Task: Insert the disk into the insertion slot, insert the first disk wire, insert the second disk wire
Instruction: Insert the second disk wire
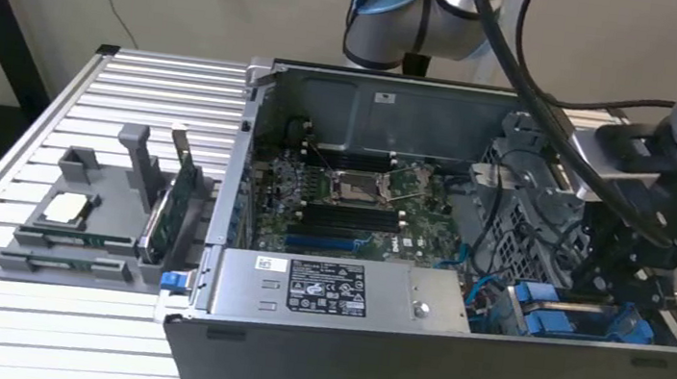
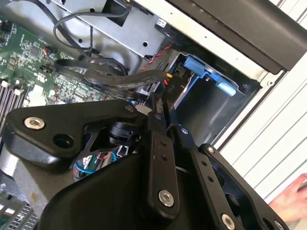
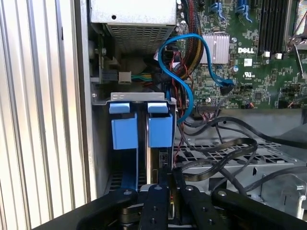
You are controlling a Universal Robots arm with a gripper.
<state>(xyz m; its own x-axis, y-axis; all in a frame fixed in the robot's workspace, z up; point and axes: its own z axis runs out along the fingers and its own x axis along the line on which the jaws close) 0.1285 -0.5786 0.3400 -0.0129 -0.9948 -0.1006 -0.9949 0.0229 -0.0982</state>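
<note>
The insertion slot (image 3: 140,98), a dark metal bay with blue rails (image 3: 159,127), sits in the corner of the open case (image 1: 419,374). A dark edge (image 3: 156,164) stands in it under one blue tab; I cannot tell whether it is the disk. My gripper (image 3: 166,178) hangs right over that edge, its black fingers (image 2: 158,143) nearly closed. In the second wrist view the gripper (image 2: 165,114) is shut on that dark edge, just in front of the bay's blue tab (image 2: 206,72).
Loose black cables (image 3: 230,153) and a blue cable (image 3: 187,62) lie beside the bay over the motherboard (image 3: 249,52). The grey power-supply box (image 1: 326,290) fills the case's near side. A grey fixture (image 1: 90,217) with parts stands on the slatted table at the exterior view's left.
</note>
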